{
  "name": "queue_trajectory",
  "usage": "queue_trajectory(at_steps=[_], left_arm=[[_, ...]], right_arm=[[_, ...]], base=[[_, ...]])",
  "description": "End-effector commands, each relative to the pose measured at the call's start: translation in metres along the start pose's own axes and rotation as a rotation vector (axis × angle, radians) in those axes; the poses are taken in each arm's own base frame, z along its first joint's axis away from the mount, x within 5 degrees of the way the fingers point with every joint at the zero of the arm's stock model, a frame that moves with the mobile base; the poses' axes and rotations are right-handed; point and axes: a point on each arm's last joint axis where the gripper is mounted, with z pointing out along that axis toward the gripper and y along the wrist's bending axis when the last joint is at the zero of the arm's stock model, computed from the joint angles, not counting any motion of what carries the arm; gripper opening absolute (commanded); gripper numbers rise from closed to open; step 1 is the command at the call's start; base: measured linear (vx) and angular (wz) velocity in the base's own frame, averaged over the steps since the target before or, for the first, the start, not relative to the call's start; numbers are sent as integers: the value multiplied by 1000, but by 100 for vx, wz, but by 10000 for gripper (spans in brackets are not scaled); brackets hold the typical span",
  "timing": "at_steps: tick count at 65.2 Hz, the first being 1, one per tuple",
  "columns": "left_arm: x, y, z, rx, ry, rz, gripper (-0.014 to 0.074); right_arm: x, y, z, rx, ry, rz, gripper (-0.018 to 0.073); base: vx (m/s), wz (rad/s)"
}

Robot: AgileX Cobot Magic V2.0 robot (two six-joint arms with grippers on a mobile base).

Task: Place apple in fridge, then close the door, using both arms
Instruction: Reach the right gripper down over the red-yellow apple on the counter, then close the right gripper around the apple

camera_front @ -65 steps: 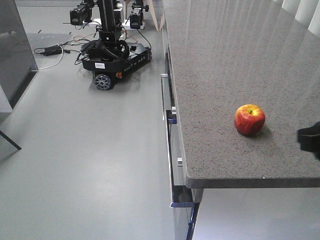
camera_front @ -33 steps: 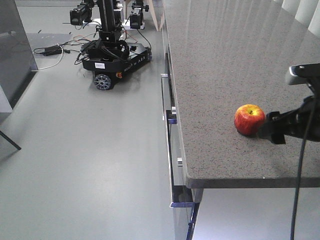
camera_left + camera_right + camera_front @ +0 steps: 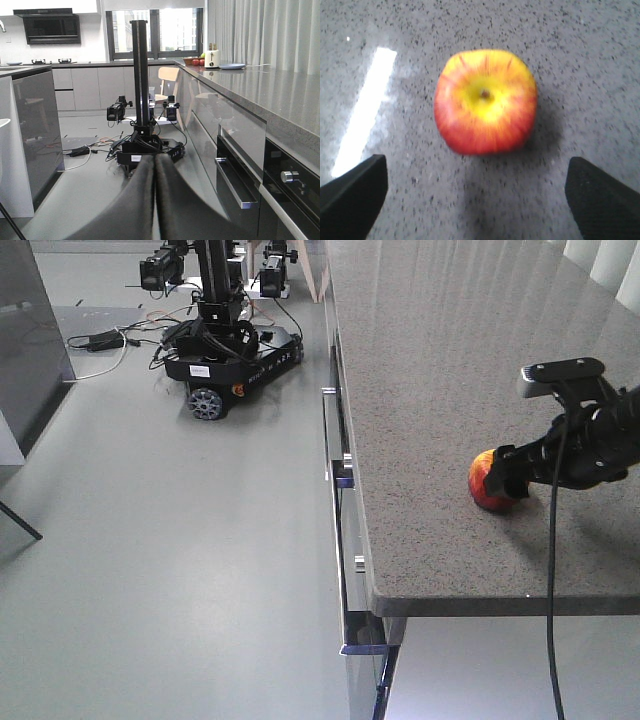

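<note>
The task is barely starting: the apple (image 3: 485,102) is sitting on the grey speckled counter (image 3: 450,360), not yet grasped, with the fridge and door steps remaining. The right gripper (image 3: 476,172) is hovering wide open, apple just ahead, untouched. The left gripper (image 3: 154,170) is pinching closed, empty.

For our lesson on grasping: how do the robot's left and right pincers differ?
The left pincer is shut, jaws pressed together; the right pincer is wide open. The left pincer holds nothing and points horizontally; the right pincer points down at the apple on the counter. Both are black.
</note>
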Motion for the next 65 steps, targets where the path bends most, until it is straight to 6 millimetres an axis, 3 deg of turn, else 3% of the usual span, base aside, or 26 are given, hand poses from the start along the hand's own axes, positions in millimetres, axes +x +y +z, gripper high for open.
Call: queue_trajectory(at_steps=[1,21,32,54,65], left_arm=[[2,0,-1,5,-60,-12,-6],[2,0,-1,5,-60,-12,-6],[2,0,-1,5,-60,-12,-6],[2,0,-1,5,-60,-12,-6],[2,0,-1,5,-60,-12,-6]], right_arm=[[-23,0,-11,-4,-110,-22,685],[-44,-9,22,-11,-95,-38,677],[-45,-11,34,-10,-85,-46,637],[-43,-11,36,-19,-64,-45,391],[-44,-9,26,-24,-66,-48,339]], base=[[0,0],[0,0],[0,0],[0,0],[0,0]])
